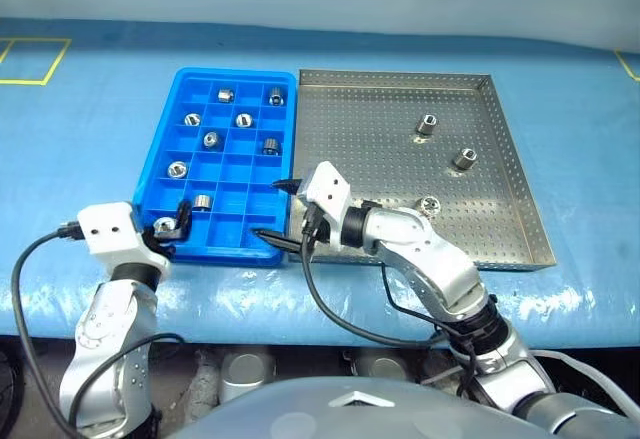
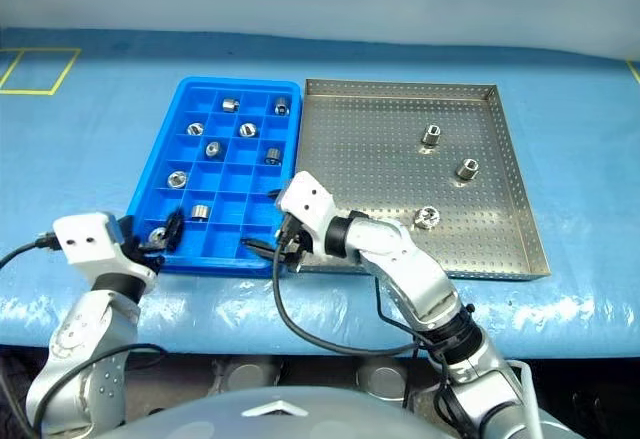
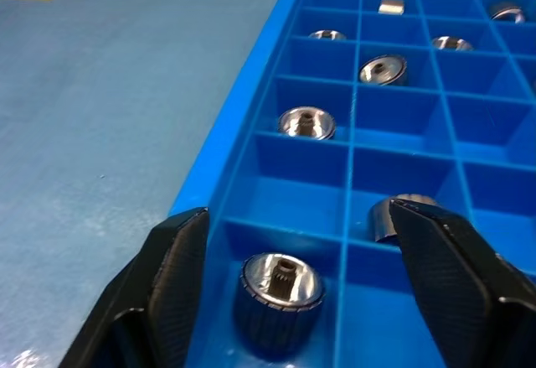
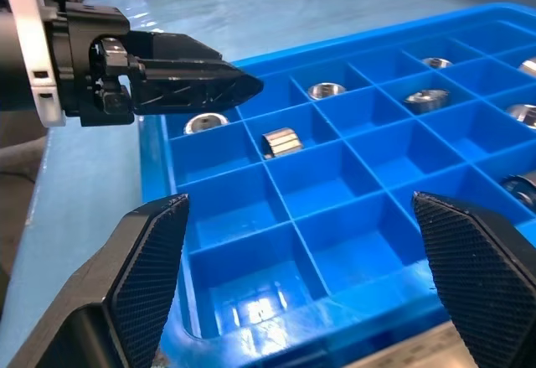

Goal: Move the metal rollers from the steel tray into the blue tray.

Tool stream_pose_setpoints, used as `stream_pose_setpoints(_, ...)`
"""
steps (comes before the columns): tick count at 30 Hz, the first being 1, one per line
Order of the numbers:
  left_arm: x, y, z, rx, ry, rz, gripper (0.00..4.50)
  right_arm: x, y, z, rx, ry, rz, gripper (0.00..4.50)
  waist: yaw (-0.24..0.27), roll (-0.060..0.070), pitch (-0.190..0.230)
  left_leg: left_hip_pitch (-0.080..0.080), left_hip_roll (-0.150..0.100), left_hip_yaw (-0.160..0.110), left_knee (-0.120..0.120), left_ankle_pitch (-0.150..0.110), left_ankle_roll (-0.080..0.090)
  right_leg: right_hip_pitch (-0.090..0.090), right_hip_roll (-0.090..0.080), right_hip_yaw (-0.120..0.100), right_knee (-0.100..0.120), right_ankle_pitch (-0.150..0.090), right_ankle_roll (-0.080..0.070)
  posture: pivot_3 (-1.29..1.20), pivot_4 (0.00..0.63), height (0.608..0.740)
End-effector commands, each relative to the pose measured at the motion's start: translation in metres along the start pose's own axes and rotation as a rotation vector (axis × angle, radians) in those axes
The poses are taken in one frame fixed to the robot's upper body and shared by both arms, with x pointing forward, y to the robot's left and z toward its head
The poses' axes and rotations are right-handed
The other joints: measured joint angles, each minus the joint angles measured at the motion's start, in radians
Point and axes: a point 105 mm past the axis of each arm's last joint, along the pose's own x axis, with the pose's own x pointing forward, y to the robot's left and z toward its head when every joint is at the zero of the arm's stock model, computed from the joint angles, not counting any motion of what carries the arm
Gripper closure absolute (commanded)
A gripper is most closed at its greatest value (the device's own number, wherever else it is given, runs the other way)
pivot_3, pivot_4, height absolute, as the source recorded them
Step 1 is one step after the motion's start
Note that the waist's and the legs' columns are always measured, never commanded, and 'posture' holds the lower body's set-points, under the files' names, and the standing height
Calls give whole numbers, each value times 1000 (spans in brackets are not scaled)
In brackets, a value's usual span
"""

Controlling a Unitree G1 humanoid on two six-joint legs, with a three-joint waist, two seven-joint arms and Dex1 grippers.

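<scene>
Blue tray (image 1: 160, 174) holds nine rollers, one per cell; three rollers (image 1: 425, 125) sit in the steel tray (image 1: 520, 199). Your left gripper (image 3: 293, 276), jaws open, straddles one dropped roller (image 3: 279, 297); right gripper (image 4: 297, 284) open, empty.

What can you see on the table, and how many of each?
blue tray: one, blue, left side of the table
steel tray: one, silver, right beside the blue tray
rollers: nine, silver, in the blue tray's compartments
rollers: three, silver, in the steel tray's right half
table cover: one, blue, under both trays
yellow lines: far left on the cover
left end effector: black, open, over the roller in the blue tray's near left corner
right end effector: black, open, at the blue tray's near edge
</scene>
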Motion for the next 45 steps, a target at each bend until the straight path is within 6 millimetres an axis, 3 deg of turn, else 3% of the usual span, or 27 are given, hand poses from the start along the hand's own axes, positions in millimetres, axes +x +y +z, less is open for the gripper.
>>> stream_pose_setpoints(1, 7, -26, 14, -12, -71, -145, 52, -19, -23, 14, -6, -48, -166, 0, -13, 0, 0, 0, 0, 0, 0, 0, 0, 0, 0, 0, 0, 0, 0, 23, 150, 740)
stream_pose_setpoints(4, 13, -53, 21, 34, -113, -288, 52, -41, -56, 11, 18, -30, -408, 0, -32, 0, 0, -1, 0, 0, 0, 0, 0, 0, 0, 0, 0, 0, 0, -29, 150, 740)
stream_pose_setpoints(8, 19, -85, 16, 100, -116, -470, 52, -78, -92, -7, 71, 42, -712, 0, -57, 1, 0, -1, 0, 1, -1, 0, 0, -1, 0, 1, 0, 0, 0, -86, 150, 740)
stream_pose_setpoints(13, 23, -116, 6, 142, -98, -658, 52, -108, -102, -24, 128, 97, -875, 0, -102, 1, 0, -1, 0, 3, -1, -1, 1, -2, 0, 3, 0, 0, 0, -170, 150, 740)
stream_pose_setpoints(21, 9, -146, -6, 268, -62, -899, 52, -120, -99, -49, 255, 175, -953, 0, -163, 2, 0, -1, 0, 4, -1, -1, 1, -2, 1, 5, 1, 0, 0, -194, 150, 740)
stream_pose_setpoints(31, -9, -151, -12, 245, -18, -1000, 52, -101, -95, -67, 323, 238, -884, 0, -184, 2, 0, 0, 0, 4, -1, -1, 2, -2, 2, 6, 0, 0, 1, -147, 150, 740)
stream_pose_setpoints(34, -10, -148, -12, 245, -17, -982, 0, -98, -97, -72, 314, 263, -884, 649, -177, 2, 0, -1, 0, 4, -1, -1, 2, -2, 1, 6, 0, 0, 1, -135, 150, 740)
stream_pose_setpoints(41, -9, -142, -6, 218, -54, -913, 0, -91, -98, -69, 305, 262, -858, 2797, -165, 2, 0, -1, 0, 4, -1, -1, 2, -2, 1, 6, 0, 0, 1, -89, 150, 740)
stream_pose_setpoints(45, -2, -129, 10, 186, -127, -794, 0, -73, -99, -49, 246, 213, -802, 2794, -150, 2, 0, -1, 0, 4, -1, -1, 2, -2, 1, 6, 0, 0, 1, -52, 150, 740)
